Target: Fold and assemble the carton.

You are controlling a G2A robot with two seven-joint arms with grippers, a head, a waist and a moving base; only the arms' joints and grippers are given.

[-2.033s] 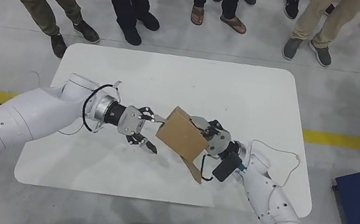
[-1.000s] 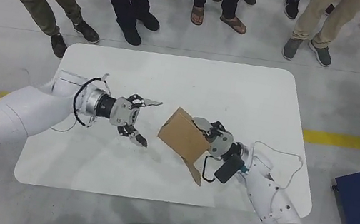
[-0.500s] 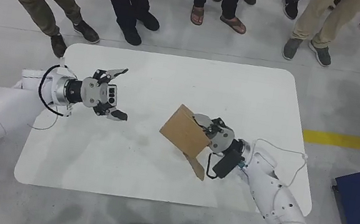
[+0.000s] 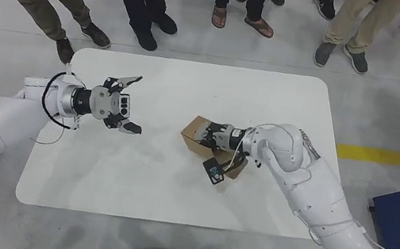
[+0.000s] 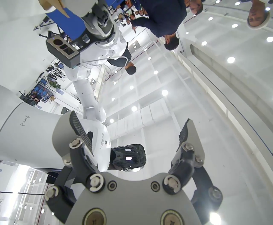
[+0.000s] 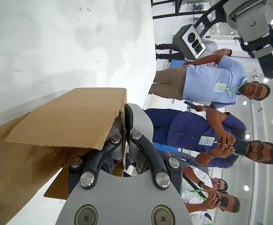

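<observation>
Carton (image 4: 195, 133) now down on table (image 4: 283, 107) (earlier tilted up), long axis toward left gripper (image 4: 129, 104), fingers apart, well off. Right gripper (image 6: 124, 119) clamped on its wall.

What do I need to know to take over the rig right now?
Left gripper: open, empty, over the left part of the table, apart from the carton.
Right gripper: shut on an edge of the carton wall, near the table's middle.
Done: the carton looks opened into a box shape.
Left: closing it up. One flap hangs loose in the right wrist view, and the left gripper has no hold yet.
</observation>
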